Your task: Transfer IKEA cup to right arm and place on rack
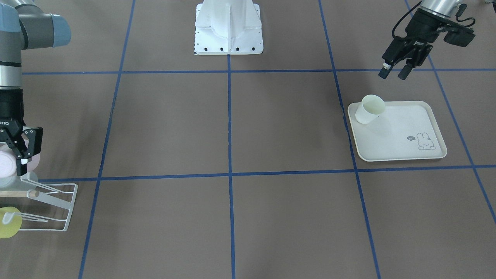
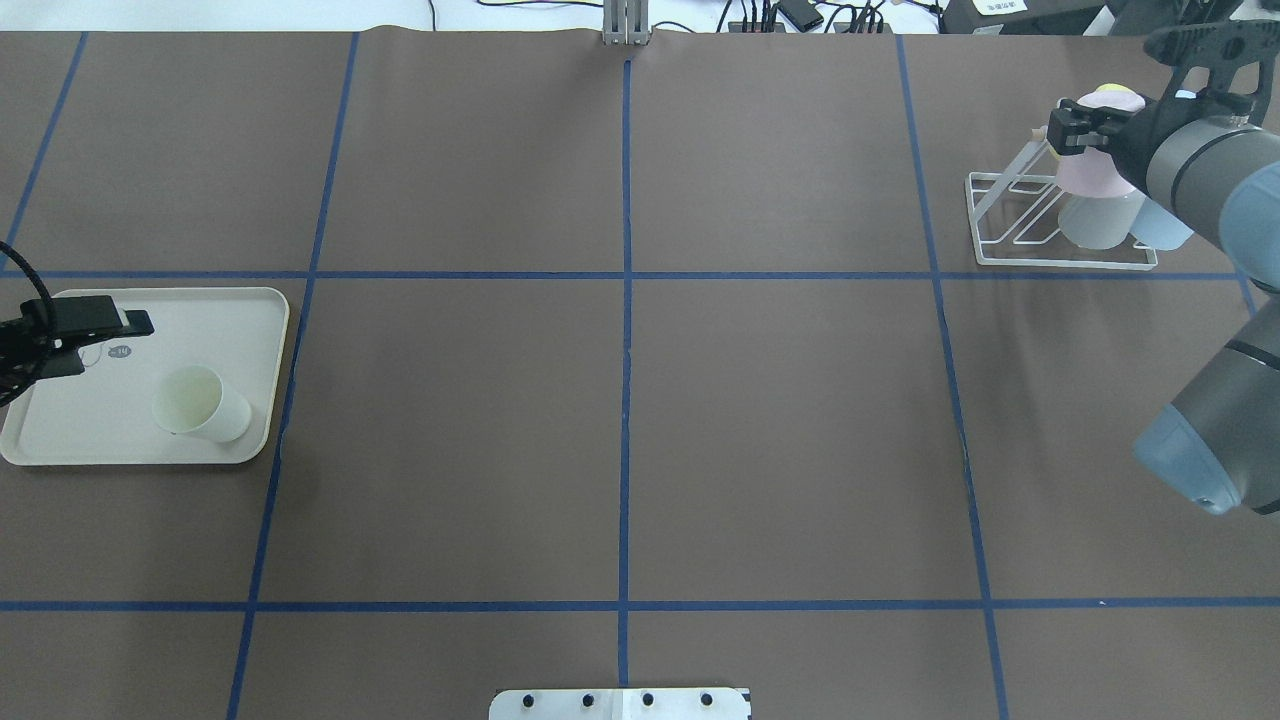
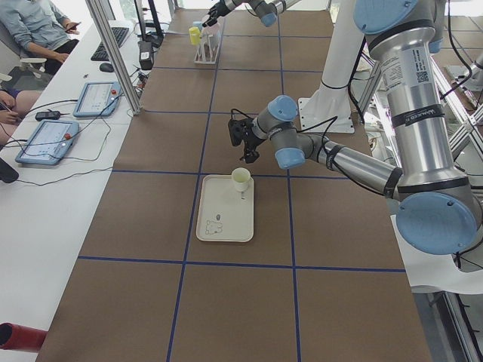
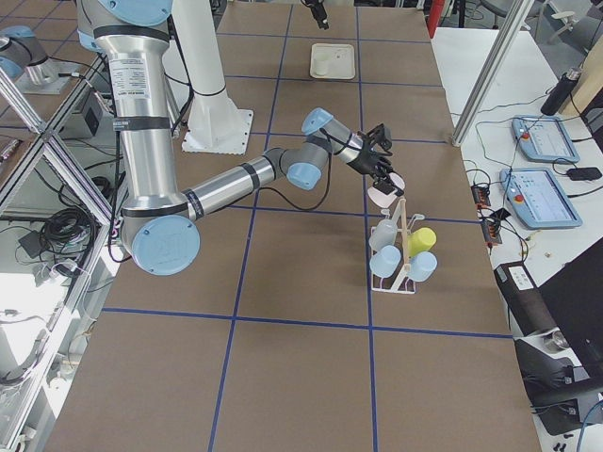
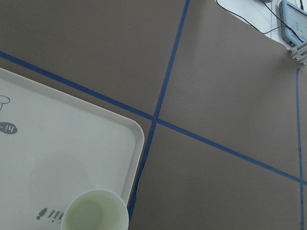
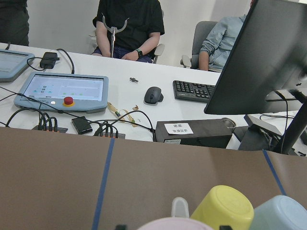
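Note:
A pale cream cup (image 1: 370, 109) stands on the rabbit-printed tray (image 1: 403, 151), near its corner; it also shows in the left wrist view (image 5: 96, 212). My left gripper (image 1: 393, 73) is open and empty, hovering above and beside the tray, apart from the cup. My right arm (image 2: 1200, 170) reaches to the white wire rack (image 1: 58, 201). My right gripper (image 1: 15, 161) is closed around a pink cup (image 2: 1090, 170) at the top of the rack. The pink cup's base fills the bottom edge of the right wrist view (image 6: 175, 224).
The rack (image 4: 400, 282) also holds a yellow cup (image 4: 421, 240), a light-blue cup (image 4: 424, 266) and a pale grey cup (image 4: 383, 235). The robot's white base (image 1: 228, 35) stands at the middle of one long table edge. Operators, control tablets and cables are at a desk beyond the table's far edge (image 6: 62, 91).

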